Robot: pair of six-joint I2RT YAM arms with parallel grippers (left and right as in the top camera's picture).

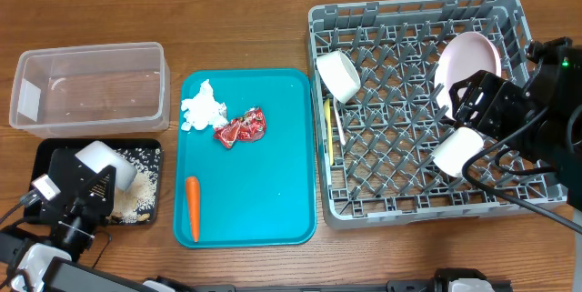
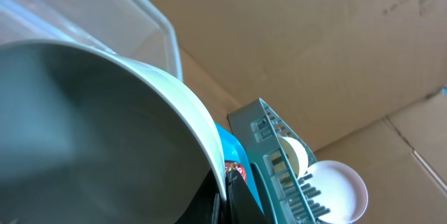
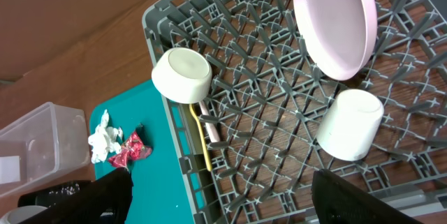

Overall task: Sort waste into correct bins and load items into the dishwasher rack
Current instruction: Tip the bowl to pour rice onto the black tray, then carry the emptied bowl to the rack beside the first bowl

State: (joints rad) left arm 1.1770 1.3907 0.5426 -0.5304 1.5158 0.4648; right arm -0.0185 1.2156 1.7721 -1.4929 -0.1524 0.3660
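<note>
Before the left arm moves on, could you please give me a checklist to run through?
1. Left hand shut on white cup: ok.
2. Beige scraps lying in black tray: ok.
3. Cup fully emptied: cannot tell.
4. Right hand open, holding nothing, above dishwasher rack: ok.
5. Teal tray cleared of waste: not ok; napkin, foil wrapper and carrot lie there.

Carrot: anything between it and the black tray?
Only the raised rim of the teal tray lies between carrot and black tray. The left gripper, shut on a white cup, hangs over that tray.
</note>
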